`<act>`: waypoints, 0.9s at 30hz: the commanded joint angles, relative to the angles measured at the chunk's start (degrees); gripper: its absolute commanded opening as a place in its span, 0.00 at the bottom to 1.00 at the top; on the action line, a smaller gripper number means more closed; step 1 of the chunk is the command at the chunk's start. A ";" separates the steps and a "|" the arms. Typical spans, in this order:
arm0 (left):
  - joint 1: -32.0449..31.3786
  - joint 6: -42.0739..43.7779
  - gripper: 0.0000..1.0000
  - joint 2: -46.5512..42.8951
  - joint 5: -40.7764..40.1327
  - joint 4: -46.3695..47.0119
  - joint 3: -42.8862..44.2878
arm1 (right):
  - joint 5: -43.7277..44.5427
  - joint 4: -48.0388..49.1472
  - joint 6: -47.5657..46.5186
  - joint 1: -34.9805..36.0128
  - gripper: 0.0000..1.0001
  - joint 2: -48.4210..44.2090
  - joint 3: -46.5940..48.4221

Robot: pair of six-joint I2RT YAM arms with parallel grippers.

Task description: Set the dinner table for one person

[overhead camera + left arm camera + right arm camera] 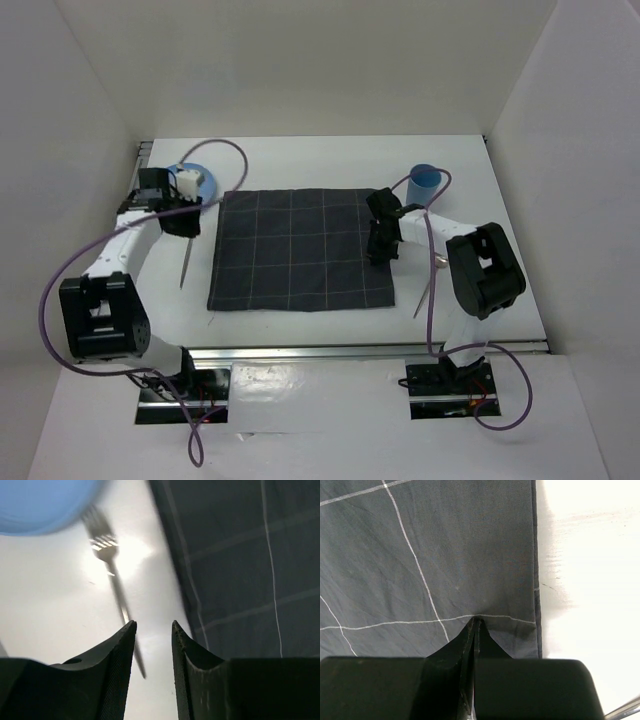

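Two arms worked over the tabletop (300, 160), the large white surface that spanned the enclosure from the arm bases to the far wall and carried everything else.

Far left: blue plate (200, 176) sat near the back left corner. The left hand (188, 212) hovered just beside it, at the cloth's left edge. Wrist view: left hand (152, 625) had its jaws apart with nothing between them. A fork (112, 575) lay flat on the white surface below, tines towards the plate (40, 505), handle running under the left finger.

Centre: dark grey checked cloth (300, 250) lay spread flat.

Right: right hand (379, 255) pointed down over the cloth's right edge. Wrist view: right hand (476, 622) had its jaws pressed together, tips on the cloth (430, 555). Could not tell whether a fold was pinched. Blue cup (425, 180) stood behind this arm. A thin metal utensil (427, 292) lay on the white surface right of the cloth.
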 commanded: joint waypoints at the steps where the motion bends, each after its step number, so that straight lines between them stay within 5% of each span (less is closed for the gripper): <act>1: 7.78 -5.06 0.42 5.28 11.25 -0.73 10.10 | 0.13 0.91 -0.98 -0.33 0.00 -0.58 -2.17; 6: 13.41 -11.40 0.42 18.11 8.11 -0.74 25.48 | 0.13 -0.24 -3.96 -0.33 0.00 -3.84 1.43; 10: 20.95 -17.11 0.45 27.61 17.75 -0.03 33.14 | -0.48 -0.93 -5.03 0.29 0.00 -4.37 3.19; 14: 24.40 -16.53 0.46 39.28 18.14 -5.45 46.03 | -1.71 -0.94 -5.72 0.29 0.02 -4.90 4.42; 22: 25.02 -14.66 0.53 39.68 5.65 -1.62 43.36 | -2.85 -3.22 -8.62 0.29 0.05 -3.41 8.98; 27: 25.02 -13.35 0.55 40.20 0.65 -0.47 43.43 | -0.93 -6.12 -10.56 0.29 0.20 0.02 12.06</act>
